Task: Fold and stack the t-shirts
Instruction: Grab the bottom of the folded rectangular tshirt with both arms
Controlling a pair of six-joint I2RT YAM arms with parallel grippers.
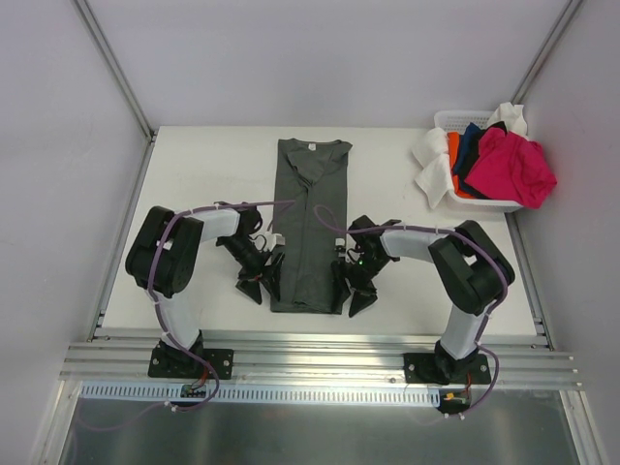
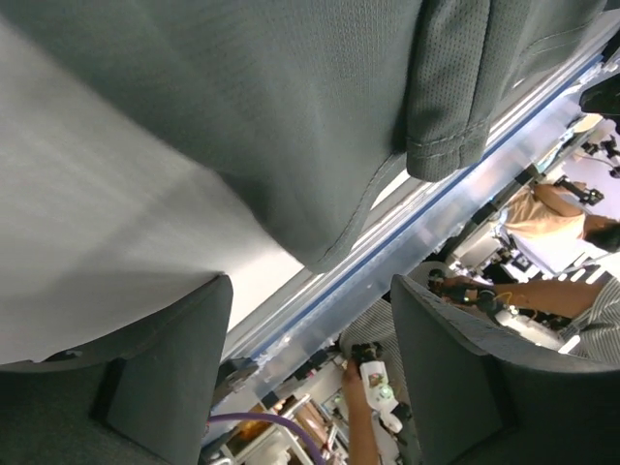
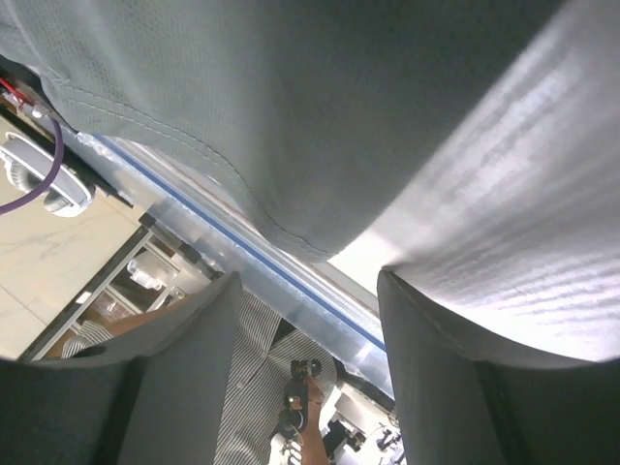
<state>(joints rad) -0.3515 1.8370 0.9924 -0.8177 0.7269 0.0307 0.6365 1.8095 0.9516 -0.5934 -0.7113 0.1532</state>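
Centrally on the white table top (image 1: 203, 174) lies a dark charcoal grey cloth t-shirt (image 1: 308, 223), folded lengthwise into a long narrow strip, flat, with its collar at the far end and its hem toward the arm bases. The left gripper (image 1: 263, 286) sits low at the near left corner of that hem, and the right gripper (image 1: 351, 291) sits at the near right corner, so the strip lies between them. Both wrist views show the black fingers set apart, the gap between them showing the table edge, the clear rail and the room beyond. The stitched grey hem lies just ahead of the fingertips, so neither tool has hold of anything. At the far right corner of the table stands a white plastic basket (image 1: 450, 121) heaped with crumpled cloth. A magenta-pink shirt (image 1: 513, 165) spills over its right side, a navy shirt (image 1: 472, 145) and an orange shirt (image 1: 453, 145) lie beside it, and a white shirt (image 1: 433, 160) hangs over the left rim.
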